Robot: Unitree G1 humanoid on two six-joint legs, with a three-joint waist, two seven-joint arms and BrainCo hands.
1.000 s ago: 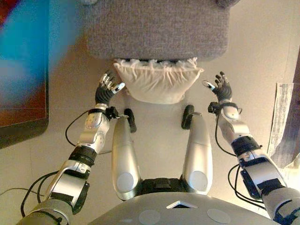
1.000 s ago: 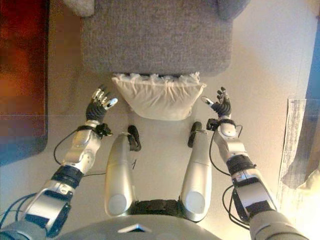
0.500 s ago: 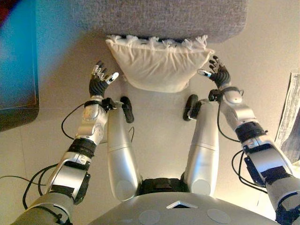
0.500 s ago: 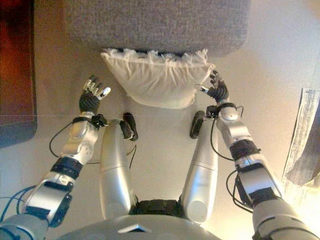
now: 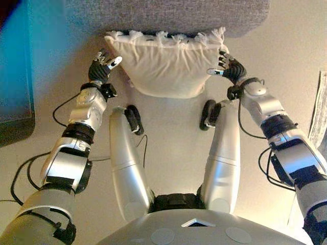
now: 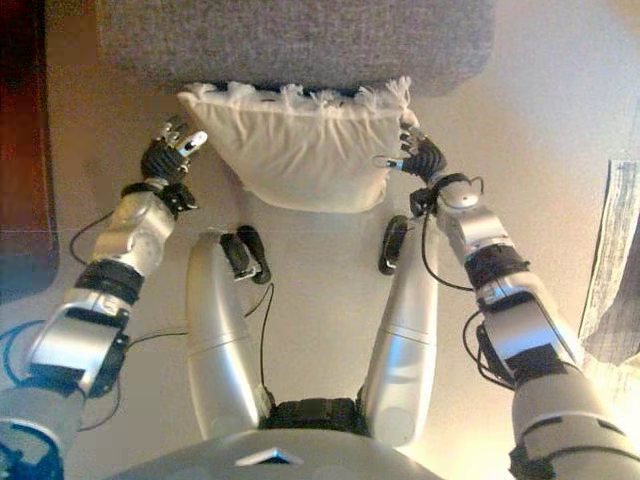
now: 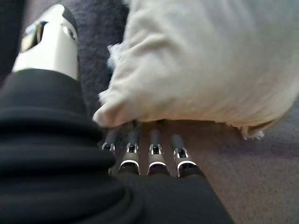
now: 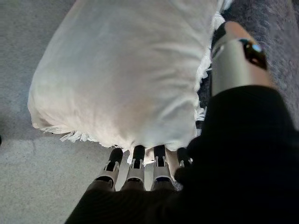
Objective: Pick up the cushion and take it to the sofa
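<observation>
A cream cushion with a fringed edge lies on the floor, its far side against the grey sofa. My left hand is at the cushion's left corner, open, and its straight fingers reach just under the cloth there while the thumb stands apart above. My right hand is against the cushion's right side, also open. In the right wrist view its fingers point under the cushion and its thumb rises beside the fringe. Neither hand is curled round the cloth.
The sofa's front fills the far edge of both eye views. A dark red-brown surface lies along the left side. A pale grey sheet lies on the floor at the right edge. Light floor shows on the near side of the cushion.
Both hands have moved forward to the cushion's two sides; the right hand now touches its right edge. The whole picture has shifted, so the camera has moved closer.
</observation>
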